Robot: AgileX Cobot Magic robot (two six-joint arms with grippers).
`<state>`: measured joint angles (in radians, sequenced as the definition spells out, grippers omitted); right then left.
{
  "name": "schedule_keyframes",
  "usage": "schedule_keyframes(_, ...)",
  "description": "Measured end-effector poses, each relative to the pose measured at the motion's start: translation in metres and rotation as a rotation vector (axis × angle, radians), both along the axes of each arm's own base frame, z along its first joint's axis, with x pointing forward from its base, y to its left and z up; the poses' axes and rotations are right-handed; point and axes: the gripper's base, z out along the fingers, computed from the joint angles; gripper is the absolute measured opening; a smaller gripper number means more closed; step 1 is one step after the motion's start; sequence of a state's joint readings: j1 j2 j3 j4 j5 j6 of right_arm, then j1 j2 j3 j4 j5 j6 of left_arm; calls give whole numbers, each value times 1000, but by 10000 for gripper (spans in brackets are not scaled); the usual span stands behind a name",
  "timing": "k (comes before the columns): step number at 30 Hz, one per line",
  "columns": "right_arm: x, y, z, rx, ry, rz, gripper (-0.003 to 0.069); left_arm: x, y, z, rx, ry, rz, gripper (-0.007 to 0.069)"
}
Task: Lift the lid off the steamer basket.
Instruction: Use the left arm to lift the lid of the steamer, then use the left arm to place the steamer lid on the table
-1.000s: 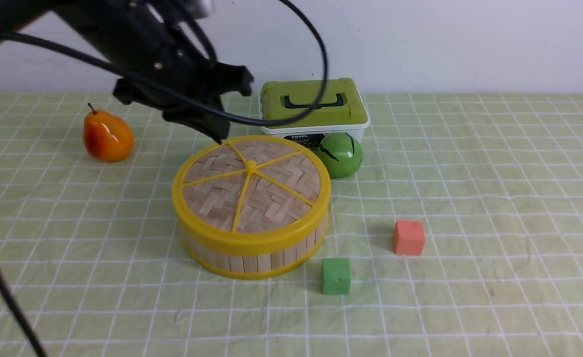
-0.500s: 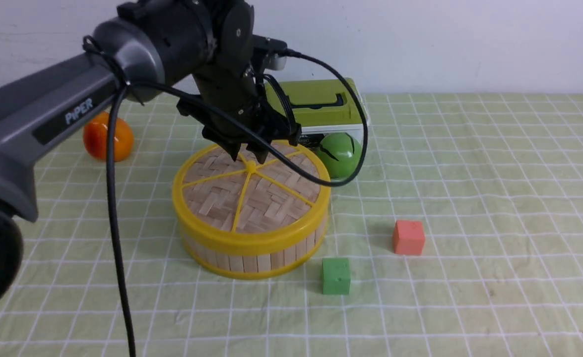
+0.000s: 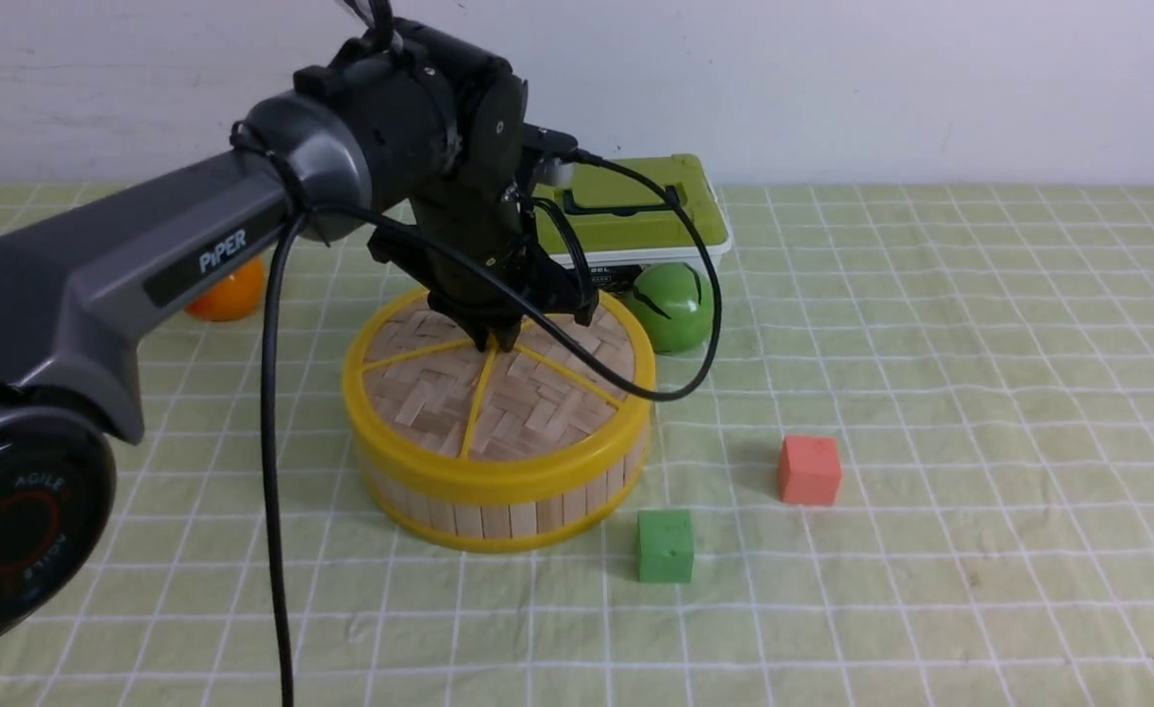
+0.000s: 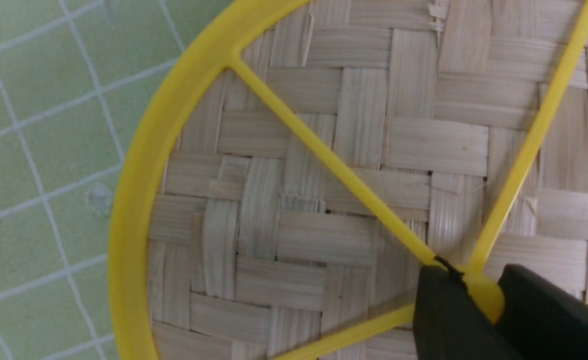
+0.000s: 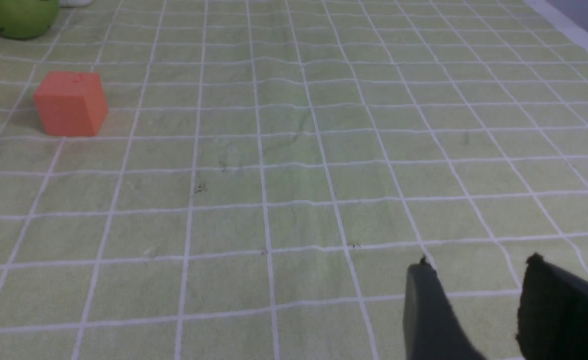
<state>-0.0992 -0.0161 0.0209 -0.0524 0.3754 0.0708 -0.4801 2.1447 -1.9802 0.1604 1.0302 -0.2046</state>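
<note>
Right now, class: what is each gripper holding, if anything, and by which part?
The left gripper pinches the lid by its central yellow hub, one finger on either side. The right gripper holds nothing.

Front view: set on the robot's side of the bench (image 3: 979,344), facing forward and downward, at medium range. Left wrist view: very close above the lid (image 4: 354,125), which the front view also covers. Right wrist view: low and oblique; shares the red cube (image 5: 70,103) with the front view.
</note>
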Motion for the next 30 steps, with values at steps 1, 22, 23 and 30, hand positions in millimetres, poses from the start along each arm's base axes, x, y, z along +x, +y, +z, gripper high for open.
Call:
schedule_keyframes(1, 0, 0, 0, 0, 0, 0, 240, 0, 0, 0, 0, 0, 0, 104)
schedule_keyframes(22, 0, 0, 0, 0, 0, 0, 240, -22, 201, 72, 67, -82, 500, 106)
schedule_keyframes(23, 0, 0, 0, 0, 0, 0, 240, -17, 202, 47, 48, -68, 501, 106)
schedule_keyframes(30, 0, 0, 0, 0, 0, 0, 240, -4, 196, -23, -33, -39, 553, 106)
